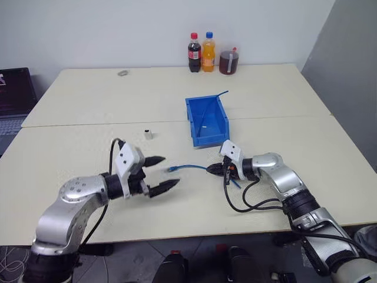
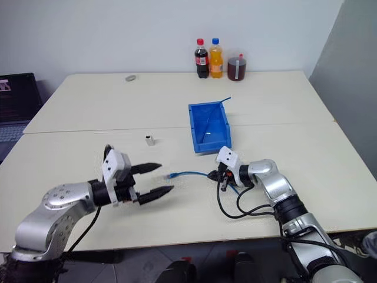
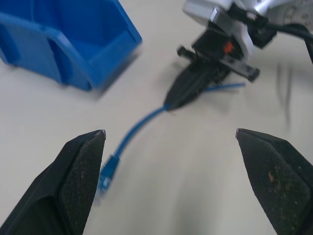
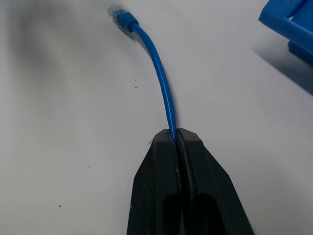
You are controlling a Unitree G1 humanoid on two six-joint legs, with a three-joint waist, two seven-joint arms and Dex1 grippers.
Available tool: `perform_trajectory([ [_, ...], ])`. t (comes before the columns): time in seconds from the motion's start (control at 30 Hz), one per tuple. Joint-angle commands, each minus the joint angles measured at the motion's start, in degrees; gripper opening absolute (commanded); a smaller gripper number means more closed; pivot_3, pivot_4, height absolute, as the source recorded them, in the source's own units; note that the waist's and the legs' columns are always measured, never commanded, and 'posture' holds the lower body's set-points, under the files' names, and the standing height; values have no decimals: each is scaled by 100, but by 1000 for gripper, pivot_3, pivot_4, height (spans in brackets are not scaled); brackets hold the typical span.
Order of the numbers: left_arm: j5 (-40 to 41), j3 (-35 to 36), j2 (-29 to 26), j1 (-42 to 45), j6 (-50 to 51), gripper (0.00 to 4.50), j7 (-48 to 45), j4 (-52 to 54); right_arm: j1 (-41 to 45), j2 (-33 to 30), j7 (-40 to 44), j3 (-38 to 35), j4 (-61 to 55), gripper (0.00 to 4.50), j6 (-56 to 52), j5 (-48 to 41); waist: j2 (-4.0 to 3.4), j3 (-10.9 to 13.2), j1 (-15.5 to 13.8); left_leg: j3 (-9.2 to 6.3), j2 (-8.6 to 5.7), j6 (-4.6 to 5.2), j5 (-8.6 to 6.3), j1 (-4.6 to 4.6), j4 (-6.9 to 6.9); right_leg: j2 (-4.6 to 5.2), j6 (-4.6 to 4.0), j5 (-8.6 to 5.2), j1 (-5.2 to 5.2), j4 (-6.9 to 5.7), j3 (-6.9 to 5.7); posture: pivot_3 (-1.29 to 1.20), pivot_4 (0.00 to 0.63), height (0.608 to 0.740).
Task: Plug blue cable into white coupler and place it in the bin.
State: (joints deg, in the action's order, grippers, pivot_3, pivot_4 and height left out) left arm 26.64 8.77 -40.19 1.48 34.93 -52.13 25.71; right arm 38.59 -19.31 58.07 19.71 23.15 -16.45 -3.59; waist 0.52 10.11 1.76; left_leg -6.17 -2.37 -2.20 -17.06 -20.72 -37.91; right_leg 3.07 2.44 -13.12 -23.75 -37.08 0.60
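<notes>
Blue cable (image 1: pixel 188 167) – cream table (image 1: pixel 88 106), white wall (image 1: pixel 118 29)

At the far edge of the cream surface (image 1: pixel 88 106), three drinks stand in a tight row against the white wall: a dark cola bottle (image 1: pixel 194 53) with a red cap, just beside it an orange soda bottle (image 1: pixel 208 52) with a blue cap, then a squat container of dark red liquid (image 1: pixel 229 61). Well apart, toward the far left, lies a small grey ring-like object (image 1: pixel 122 73). A seam runs across the surface. Off its left edge sits a dark laptop (image 1: pixel 15 94).
</notes>
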Motion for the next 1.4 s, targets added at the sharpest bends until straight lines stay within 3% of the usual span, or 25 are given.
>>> perform_trajectory([
  [0.03,40,326,-115,-498,-36,4500,126,322,158,97,91,68,336,17,357,138,0,0,8,0,3,6,-3,1,2,-3,-1,1,-1,-1,0,0,150,740],
  [0.1,26,309,-120,-671,-119,4500,157,338,195,164,157,66,396,17,405,114,0,0,8,0,7,14,-7,4,2,-8,-4,2,0,-2,-2,0,150,740],
  [0.13,20,295,-121,-709,-155,4500,168,339,205,185,187,57,408,481,412,93,0,0,9,-1,9,18,-10,5,1,-11,-5,3,0,-3,-3,0,150,740],
  [0.47,25,313,-303,-163,-379,4500,102,-96,-144,-228,440,-368,-692,2723,-258,-319,-1,0,-19,-4,9,20,-10,-1,-1,-16,-10,9,-1,-3,-7,0,150,740],
  [0.63,-373,-179,-526,991,-1025,4500,-496,-1548,-819,-929,376,-919,-2380,4015,-1413,-901,-2,1,-36,-6,5,20,-11,-9,-2,-11,-10,9,-3,1,-16,0,150,740],
  [0.83,-1185,-1168,-186,2740,-2343,4500,-1387,-4154,-1538,-1306,-152,-1562,-3853,4015,-2210,-1362,-1,1,-30,7,-6,21,-11,-10,-3,-16,-9,9,-2,1,-26,0,150,740],
  [0.97,-1913,-1822,31,3171,-3675,4500,-1831,-5307,-1876,-1396,-461,-1807,-4486,4015,-2434,-1568,0,1,16,9,-6,20,-10,-11,-3,-15,-8,9,-5,1,-18,0,150,740],
  [1.23,-2334,-2003,145,3574,-4788,4500,-2175,-6748,-2268,-1546,-954,-2154,-5276,4015,-2943,-1965,7,2,-10,14,2,25,-12,-22,-3,-13,-1,13,-29,-8,1,0,150,740],
  [1.4,-2280,-1929,156,3719,-4855,4500,-2403,-7077,-2344,-1613,-1164,-2203,-5413,4015,-3031,-2104,8,2,11,20,-1,33,-14,-19,-6,-17,4,15,-27,-9,6,0,150,740],
])
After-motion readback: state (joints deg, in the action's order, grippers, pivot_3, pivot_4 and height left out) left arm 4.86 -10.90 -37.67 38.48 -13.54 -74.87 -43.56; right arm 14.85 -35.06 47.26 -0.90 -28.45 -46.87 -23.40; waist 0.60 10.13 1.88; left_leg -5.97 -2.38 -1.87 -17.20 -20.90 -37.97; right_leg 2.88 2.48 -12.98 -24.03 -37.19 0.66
